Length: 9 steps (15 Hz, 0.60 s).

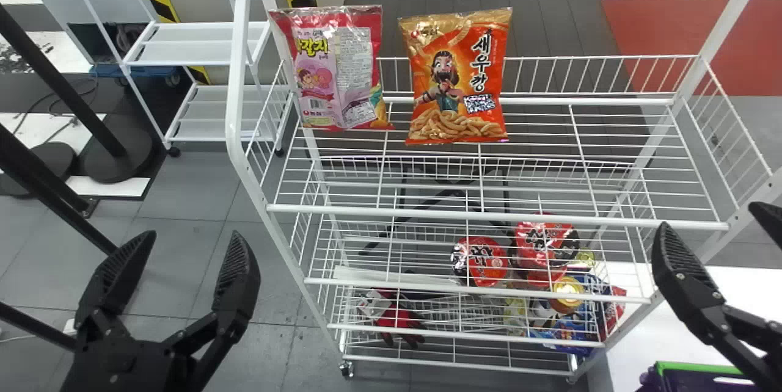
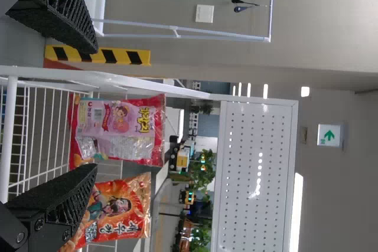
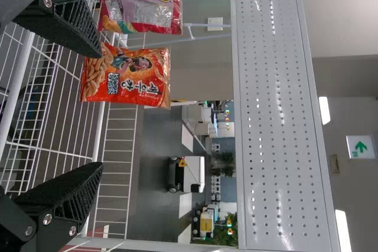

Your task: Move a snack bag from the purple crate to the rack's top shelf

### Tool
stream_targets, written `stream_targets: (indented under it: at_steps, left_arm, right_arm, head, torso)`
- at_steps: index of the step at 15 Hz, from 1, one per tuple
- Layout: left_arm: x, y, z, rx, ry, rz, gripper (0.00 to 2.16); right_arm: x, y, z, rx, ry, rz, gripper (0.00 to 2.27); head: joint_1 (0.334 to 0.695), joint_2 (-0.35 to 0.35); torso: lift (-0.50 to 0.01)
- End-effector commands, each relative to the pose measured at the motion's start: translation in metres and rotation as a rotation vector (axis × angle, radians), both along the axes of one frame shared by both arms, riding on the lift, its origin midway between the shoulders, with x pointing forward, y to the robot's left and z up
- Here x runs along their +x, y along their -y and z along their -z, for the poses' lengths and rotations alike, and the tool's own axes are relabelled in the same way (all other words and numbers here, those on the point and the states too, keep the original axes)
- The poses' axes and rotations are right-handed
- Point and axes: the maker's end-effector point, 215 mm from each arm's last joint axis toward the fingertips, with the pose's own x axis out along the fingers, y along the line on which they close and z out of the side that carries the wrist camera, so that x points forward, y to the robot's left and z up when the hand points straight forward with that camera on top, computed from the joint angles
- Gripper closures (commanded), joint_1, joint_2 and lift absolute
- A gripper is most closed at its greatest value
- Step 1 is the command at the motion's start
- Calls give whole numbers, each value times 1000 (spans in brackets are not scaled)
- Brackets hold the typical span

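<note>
On the top shelf (image 1: 489,216), pink bag (image 1: 336,68) beside orange bag (image 1: 458,77) (both upright), left and right jaws apart.

It's bright where I am, with long white lights (image 3: 342,228) glowing up high and a green sign (image 3: 359,146) lit up too. I see little shiny spots on the pink snack bag (image 1: 342,68), and bright dots on the metal sheet with holes (image 3: 277,128). The white bench (image 1: 629,325) looks very bright.
</note>
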Motion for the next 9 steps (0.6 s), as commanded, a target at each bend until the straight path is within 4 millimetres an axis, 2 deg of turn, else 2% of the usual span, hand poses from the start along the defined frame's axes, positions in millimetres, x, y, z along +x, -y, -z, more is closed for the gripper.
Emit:
stream_targets:
  at_steps: [1, 9]
  left_arm:
    - [0, 0, 0, -1, 0, -2, 134]
    - [0, 0, -2, 0, 3, -2, 134]
  right_arm:
    - [1, 3, 1, -6, 0, 14, 184]
    - [1, 2, 1, -4, 1, 15, 191]
  head:
    - [695, 75]
    - [695, 69]
  torso:
    - [0]
    - [0]
